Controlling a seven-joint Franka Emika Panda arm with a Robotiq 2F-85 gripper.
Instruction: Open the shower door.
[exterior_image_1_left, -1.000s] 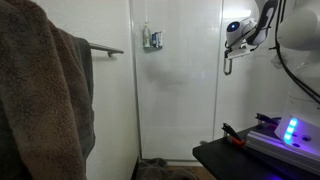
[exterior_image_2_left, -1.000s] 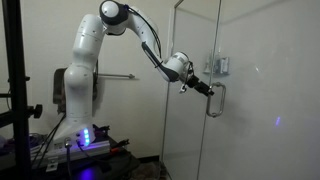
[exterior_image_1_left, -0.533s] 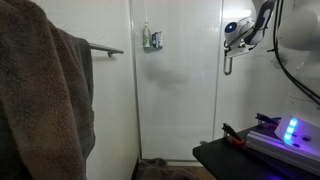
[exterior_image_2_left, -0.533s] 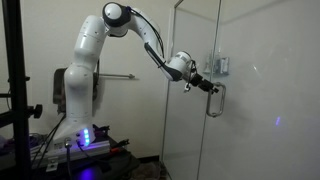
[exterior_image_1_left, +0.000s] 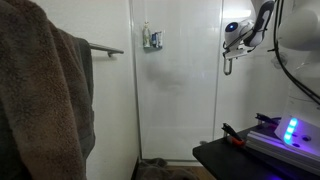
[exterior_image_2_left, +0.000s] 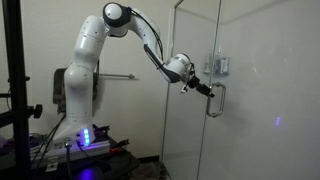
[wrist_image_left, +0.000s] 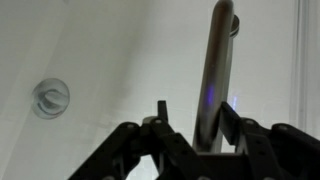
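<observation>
The shower door is a tall clear glass panel with a chrome loop handle near its edge. In an exterior view the door and its handle stand beside the robot's wrist. My gripper reaches the handle's upper part. In the wrist view the handle's bar runs upright between the fingers of my gripper. The right finger lies close against the bar. The left finger stands apart from it with a gap, so the jaws are not clamped.
A brown towel hangs in the near foreground next to a chrome towel bar. A small rack hangs on the shower wall. A black table holds the robot's blue-lit base. A round fitting sits behind the glass.
The gripper has moved a little further onto the handle's upper part. The door has not moved.
</observation>
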